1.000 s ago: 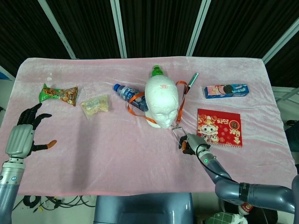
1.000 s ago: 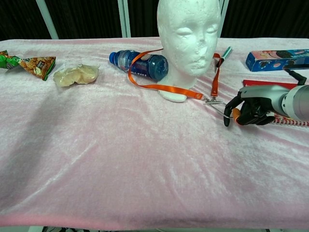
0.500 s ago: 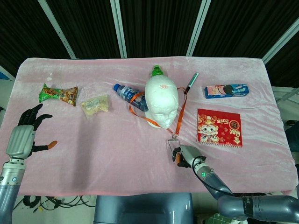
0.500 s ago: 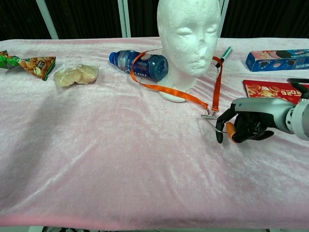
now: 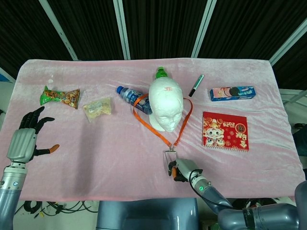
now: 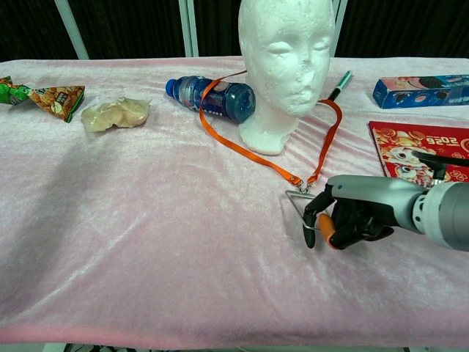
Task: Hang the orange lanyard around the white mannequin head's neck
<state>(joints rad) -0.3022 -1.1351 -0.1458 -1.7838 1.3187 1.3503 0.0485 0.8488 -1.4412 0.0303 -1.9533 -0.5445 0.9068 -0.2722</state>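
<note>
Head view: white mannequin head (image 5: 166,105) upright mid-worktop, orange lanyard (image 5: 169,138) looped behind it and running as a taut V toward the near edge, ending at a metal clip. Right robot hand (image 5: 180,170) low at the near edge, fingers curled about the metal frame below that clip. Left robot hand (image 5: 27,136) far left, fingers spread, holding nothing. Blue bottle (image 5: 130,97) lying just left of the head, red booklet (image 5: 225,131) to the right. Chest view: right robot hand (image 6: 344,217) pinching the metal frame below the clip, strap (image 6: 242,145) passing both sides of the neck (image 6: 265,132). Judged as the settling step, loop apparently already round the neck; next move probably calls for letting go of the frame without tugging the head over.
</note>
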